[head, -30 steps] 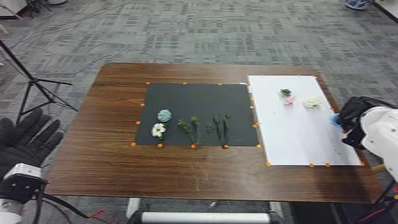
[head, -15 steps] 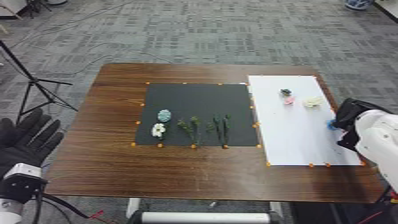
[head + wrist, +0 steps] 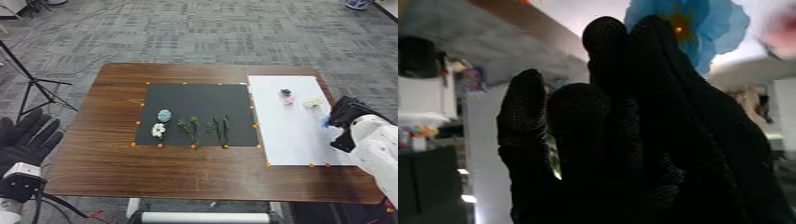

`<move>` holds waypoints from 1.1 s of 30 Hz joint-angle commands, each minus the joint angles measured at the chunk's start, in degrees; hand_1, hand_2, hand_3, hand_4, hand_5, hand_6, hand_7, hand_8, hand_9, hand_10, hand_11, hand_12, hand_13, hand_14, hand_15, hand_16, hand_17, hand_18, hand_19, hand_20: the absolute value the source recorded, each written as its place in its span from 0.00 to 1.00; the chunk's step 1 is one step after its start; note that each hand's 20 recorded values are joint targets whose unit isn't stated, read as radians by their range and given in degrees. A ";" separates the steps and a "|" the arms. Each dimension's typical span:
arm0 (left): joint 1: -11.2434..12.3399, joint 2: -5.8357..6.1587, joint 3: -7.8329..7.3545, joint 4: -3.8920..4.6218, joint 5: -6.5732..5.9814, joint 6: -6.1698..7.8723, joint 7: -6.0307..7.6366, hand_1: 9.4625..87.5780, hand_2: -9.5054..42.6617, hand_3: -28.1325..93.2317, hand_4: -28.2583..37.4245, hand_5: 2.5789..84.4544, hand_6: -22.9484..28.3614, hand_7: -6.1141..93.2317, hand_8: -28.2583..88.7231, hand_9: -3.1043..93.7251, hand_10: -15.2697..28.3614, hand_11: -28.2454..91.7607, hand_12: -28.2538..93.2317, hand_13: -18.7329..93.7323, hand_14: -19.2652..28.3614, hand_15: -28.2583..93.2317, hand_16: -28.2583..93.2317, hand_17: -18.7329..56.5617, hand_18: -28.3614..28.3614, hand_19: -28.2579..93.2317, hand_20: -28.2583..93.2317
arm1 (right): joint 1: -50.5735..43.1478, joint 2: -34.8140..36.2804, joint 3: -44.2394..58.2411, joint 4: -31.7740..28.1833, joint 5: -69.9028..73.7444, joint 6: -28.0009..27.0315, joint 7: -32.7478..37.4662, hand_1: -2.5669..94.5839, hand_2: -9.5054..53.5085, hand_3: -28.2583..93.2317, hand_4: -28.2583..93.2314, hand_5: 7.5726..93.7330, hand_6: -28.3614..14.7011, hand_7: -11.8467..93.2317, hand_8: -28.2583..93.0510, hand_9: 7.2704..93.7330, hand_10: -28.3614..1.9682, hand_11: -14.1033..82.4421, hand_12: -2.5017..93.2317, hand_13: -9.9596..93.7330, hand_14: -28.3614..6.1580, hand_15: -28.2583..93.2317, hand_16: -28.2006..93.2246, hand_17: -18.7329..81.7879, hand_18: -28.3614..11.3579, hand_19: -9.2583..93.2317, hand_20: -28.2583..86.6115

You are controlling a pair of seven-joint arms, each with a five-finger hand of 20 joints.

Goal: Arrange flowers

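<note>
Leftmost, left hand (image 3: 22, 150): seen at nine o'clock, beside the table (image 3: 187, 175), opened wide, nothing held.
Black mat (image 3: 191, 95): white flower (image 3: 158, 130) laid at eight o'clock, blue-green flower (image 3: 164, 116) at nine; green sprigs (image 3: 187, 127) set near six, dark green stems (image 3: 226, 131) between four and five.
White mat (image 3: 293, 142): dark flower (image 3: 285, 92) and pink flower (image 3: 289, 100) placed at eleven, cream flower (image 3: 313, 102) between twelve and one.
Blue flower (image 3: 722, 25): held at three o'clock over the white mat.
Right hand (image 3: 355, 110): nearly closed, blue flower gripped by the fingertips.
</note>
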 commanded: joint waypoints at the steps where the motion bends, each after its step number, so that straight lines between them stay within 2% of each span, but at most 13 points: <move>1: -1.13 -1.14 -0.98 0.20 1.26 0.10 -1.64 0.20 0.49 0.79 0.00 0.42 0.59 0.16 0.19 0.34 0.62 0.34 0.35 0.37 0.68 0.41 0.23 0.20 0.69 0.36 0.34 | -4.46 -1.08 1.16 -10.42 -3.18 5.92 -7.70 0.71 0.00 0.77 0.00 0.75 0.68 0.46 0.28 0.86 0.68 0.34 0.55 0.75 0.58 0.82 0.60 0.51 0.14 0.85 0.62; 3: -0.99 -1.04 -0.87 0.18 1.16 0.67 -1.60 0.20 0.49 0.79 0.00 0.42 0.59 0.16 0.19 0.34 0.61 0.34 0.35 0.37 0.67 0.41 0.23 0.20 0.69 0.36 0.34 | -3.23 -2.07 -0.73 -11.16 -4.03 6.88 -11.02 0.71 0.00 0.78 0.00 0.75 0.68 0.46 0.28 0.86 0.68 0.34 0.56 0.75 0.58 0.82 0.60 0.50 0.14 0.85 0.62; 5: -0.93 -0.94 -0.78 0.23 0.83 0.44 -1.56 0.20 0.49 0.79 0.00 0.42 0.59 0.16 0.19 0.34 0.61 0.34 0.35 0.37 0.67 0.41 0.23 0.20 0.69 0.36 0.34 | -0.30 -2.92 -4.57 -11.25 -4.72 7.69 -12.18 0.71 0.00 0.78 0.00 0.75 0.68 0.46 0.28 0.86 0.69 0.34 0.56 0.75 0.58 0.81 0.60 0.50 0.14 0.84 0.62; 11: -1.71 -1.20 -1.00 0.39 1.53 0.76 -2.41 0.20 0.49 0.79 0.00 0.42 0.59 0.16 0.19 0.34 0.61 0.34 0.35 0.37 0.67 0.41 0.23 0.20 0.69 0.36 0.34 | 10.70 -7.81 -15.66 -8.43 -4.42 5.17 -16.01 0.71 0.00 0.78 0.00 0.75 0.68 0.46 0.27 0.86 0.69 0.34 0.56 0.75 0.59 0.81 0.60 0.50 0.15 0.84 0.62; 16: -1.92 -1.09 -0.21 0.51 0.82 1.34 -2.16 0.19 0.49 0.79 0.00 0.42 0.59 0.16 0.19 0.34 0.62 0.34 0.35 0.37 0.67 0.41 0.23 0.20 0.69 0.36 0.34 | 19.16 -12.24 -24.52 -5.12 -5.12 4.68 -18.25 0.70 0.00 0.79 0.00 0.75 0.68 0.47 0.27 0.86 0.69 0.34 0.56 0.75 0.59 0.81 0.61 0.50 0.15 0.84 0.62; 22: -2.49 -1.39 0.32 0.68 1.20 1.45 -2.08 0.18 0.50 0.79 0.00 0.42 0.59 0.16 0.19 0.34 0.62 0.34 0.34 0.37 0.67 0.41 0.23 0.20 0.69 0.36 0.34 | 27.49 -21.72 -31.21 2.64 -7.72 1.66 -21.36 0.70 0.00 0.79 0.00 0.75 0.68 0.47 0.27 0.86 0.69 0.34 0.56 0.75 0.59 0.81 0.61 0.50 0.15 0.84 0.62; 23: -2.70 -0.77 0.65 0.81 0.79 1.69 -1.89 0.18 0.50 0.79 0.00 0.42 0.59 0.16 0.19 0.34 0.62 0.34 0.34 0.37 0.67 0.41 0.23 0.20 0.69 0.36 0.34 | 28.27 -23.23 -31.64 3.85 -7.46 1.07 -21.09 0.70 0.00 0.79 0.00 0.75 0.68 0.47 0.27 0.86 0.69 0.34 0.56 0.75 0.59 0.81 0.61 0.50 0.15 0.84 0.62; 24: -3.56 -1.34 0.98 0.96 1.38 1.58 -2.78 0.18 0.50 0.79 0.00 0.42 0.59 0.16 0.19 0.34 0.62 0.34 0.34 0.37 0.67 0.41 0.23 0.20 0.69 0.36 0.34 | 29.27 -24.49 -32.24 5.06 -7.27 0.33 -20.97 0.70 0.00 0.79 0.00 0.75 0.68 0.47 0.27 0.86 0.69 0.34 0.56 0.75 0.59 0.81 0.61 0.50 0.15 0.84 0.62; 26: -4.17 -1.63 1.37 1.03 1.74 1.58 -3.32 0.18 0.50 0.79 0.00 0.41 0.59 0.16 0.19 0.34 0.62 0.34 0.34 0.37 0.67 0.41 0.23 0.20 0.69 0.36 0.34 | 30.67 -26.77 -33.32 7.34 -8.66 -0.57 -21.36 0.70 0.00 0.79 0.00 0.75 0.69 0.47 0.27 0.86 0.69 0.34 0.56 0.75 0.59 0.81 0.61 0.50 0.15 0.84 0.62; 27: -4.32 -1.24 1.57 1.18 1.59 1.54 -3.18 0.18 0.50 0.79 0.00 0.41 0.58 0.16 0.19 0.34 0.62 0.34 0.35 0.37 0.67 0.41 0.23 0.20 0.69 0.36 0.34 | 31.47 -27.48 -34.21 8.37 -9.05 -0.57 -21.56 0.70 0.00 0.79 0.00 0.75 0.69 0.47 0.27 0.86 0.69 0.35 0.56 0.75 0.59 0.81 0.61 0.50 0.15 0.84 0.62; 30: -4.65 -1.08 1.94 1.36 1.73 1.43 -2.96 0.17 0.50 0.79 0.00 0.40 0.58 0.16 0.19 0.34 0.62 0.34 0.34 0.37 0.67 0.41 0.23 0.20 0.69 0.36 0.34 | 32.85 -29.48 -35.75 10.61 -10.55 -0.87 -21.79 0.70 0.00 0.79 0.00 0.74 0.69 0.47 0.27 0.86 0.70 0.35 0.56 0.75 0.59 0.81 0.61 0.50 0.15 0.83 0.62; 33: -5.00 -0.54 2.55 1.50 1.19 1.71 -2.38 0.17 0.51 0.79 0.00 0.40 0.58 0.16 0.19 0.34 0.62 0.34 0.34 0.37 0.67 0.40 0.22 0.21 0.69 0.36 0.34 | 33.87 -30.50 -37.55 12.06 -11.34 -1.27 -21.59 0.69 0.00 0.79 0.00 0.74 0.69 0.48 0.27 0.85 0.70 0.35 0.56 0.75 0.59 0.81 0.61 0.49 0.16 0.83 0.62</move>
